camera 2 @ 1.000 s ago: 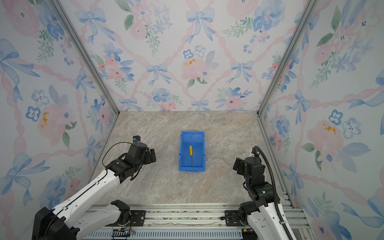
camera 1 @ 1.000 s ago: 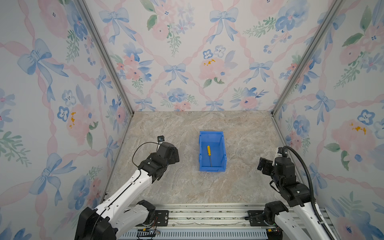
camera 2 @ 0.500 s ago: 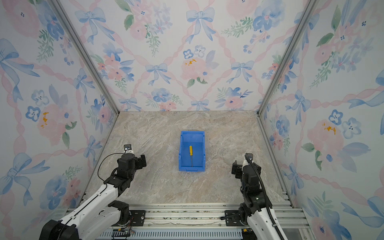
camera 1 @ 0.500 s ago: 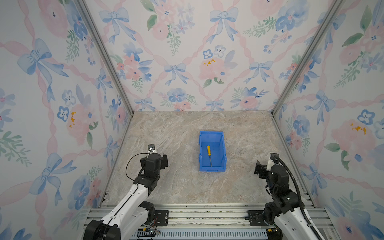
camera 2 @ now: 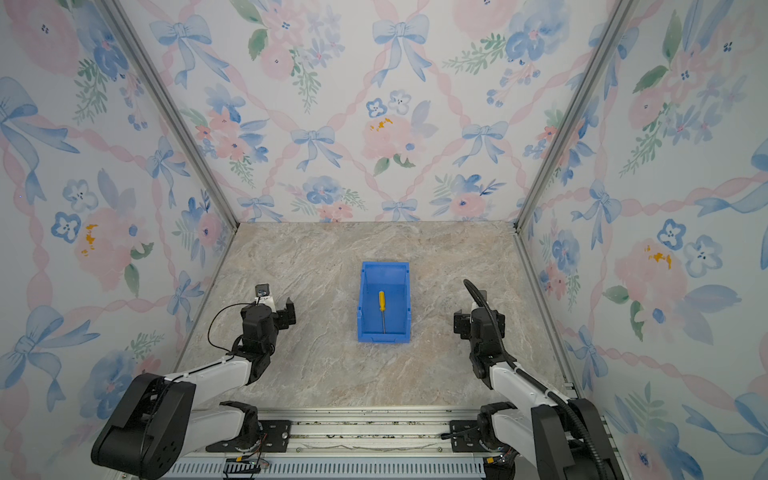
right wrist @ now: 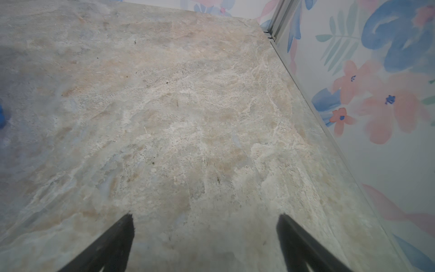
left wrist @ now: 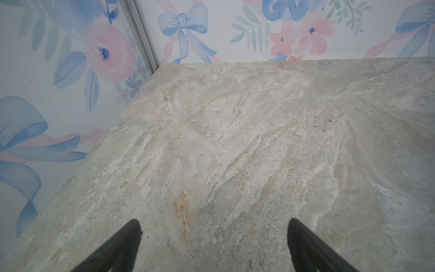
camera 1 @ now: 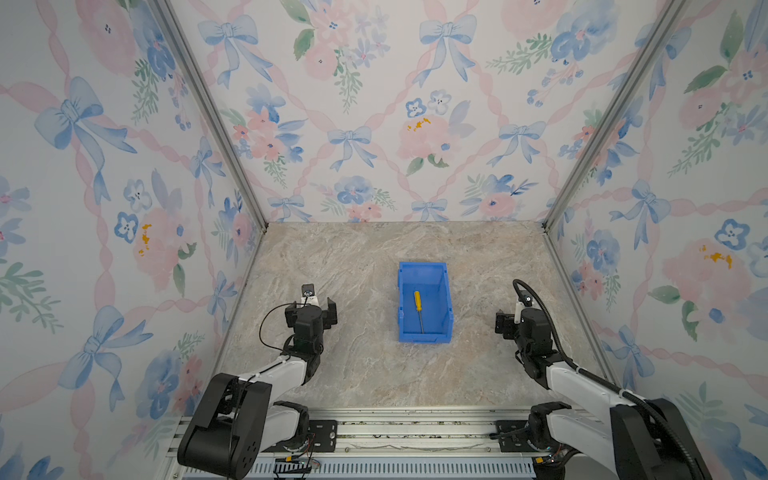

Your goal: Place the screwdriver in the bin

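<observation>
screwdriver (camera 1: 419,311): slim, yellow handle, thin silver shaft, lying inside the bin (camera 1: 445,291)
left gripper (left wrist: 213,245): spread, empty
right gripper (right wrist: 204,240): spread, empty, over the table (right wrist: 188,117)

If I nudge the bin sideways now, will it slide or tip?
The bin would probably slide: it sits flat on smooth stone-look table. It looks light plastic. The screwdriver lying loose inside may roll or rattle.
</observation>
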You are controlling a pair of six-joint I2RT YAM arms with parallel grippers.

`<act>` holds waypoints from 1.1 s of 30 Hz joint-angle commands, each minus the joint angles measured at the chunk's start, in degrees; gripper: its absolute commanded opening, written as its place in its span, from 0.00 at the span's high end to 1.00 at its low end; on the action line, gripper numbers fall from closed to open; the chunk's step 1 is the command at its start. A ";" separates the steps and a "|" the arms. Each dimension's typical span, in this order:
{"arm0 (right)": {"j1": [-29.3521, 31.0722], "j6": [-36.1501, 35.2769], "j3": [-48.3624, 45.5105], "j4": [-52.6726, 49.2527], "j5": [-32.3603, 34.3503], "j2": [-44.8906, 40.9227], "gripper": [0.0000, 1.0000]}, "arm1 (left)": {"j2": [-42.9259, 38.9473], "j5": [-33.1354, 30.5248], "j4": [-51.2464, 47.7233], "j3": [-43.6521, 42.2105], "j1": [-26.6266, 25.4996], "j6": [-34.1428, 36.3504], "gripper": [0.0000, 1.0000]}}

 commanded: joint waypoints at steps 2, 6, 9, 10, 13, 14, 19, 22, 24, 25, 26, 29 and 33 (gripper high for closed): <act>-1.13 -1.11 3.75 13.66 -2.28 6.43 0.03 | 3.16 2.17 13.04 -0.35 0.95 2.65 0.02; -1.84 -1.41 6.01 15.17 -3.35 10.28 0.03 | 4.32 1.75 13.09 0.48 1.21 4.38 0.02; -2.72 -1.26 5.72 18.10 -3.90 12.46 0.03 | 5.63 2.60 14.94 0.63 2.14 6.72 0.02; -2.98 -1.10 5.76 18.64 -4.26 12.97 0.03 | 6.32 3.78 16.22 0.67 2.86 7.18 0.03; -3.33 -0.92 5.68 20.02 -4.61 14.37 0.03 | 9.18 7.59 20.16 0.44 4.99 6.80 0.03; -3.35 -0.94 5.68 20.55 -4.57 14.78 0.03 | 10.25 8.01 21.14 0.50 5.26 6.62 0.03; -3.35 -0.74 5.93 23.36 -4.84 18.52 0.03 | 14.32 9.81 24.52 0.58 5.87 6.58 0.03; -4.08 -0.09 6.22 24.88 -5.38 20.62 0.03 | 15.75 11.00 25.88 0.16 6.49 6.07 0.03; -4.75 0.56 6.20 24.81 -5.73 20.59 0.03 | 17.08 11.47 27.39 0.21 6.71 6.19 0.02; -4.75 0.58 6.18 24.86 -5.73 20.59 0.03 | 17.04 11.59 27.20 0.34 6.99 5.97 0.02; -4.75 0.57 6.20 24.85 -5.71 20.59 0.03 | 16.97 10.98 26.83 0.53 7.18 5.53 0.02; -4.75 0.58 6.22 24.72 -5.71 20.59 0.03 | 17.18 10.19 26.76 0.63 7.22 5.12 0.02; -4.69 0.43 6.20 24.90 -5.56 20.67 0.03 | 17.15 10.11 26.69 0.69 7.29 5.11 0.02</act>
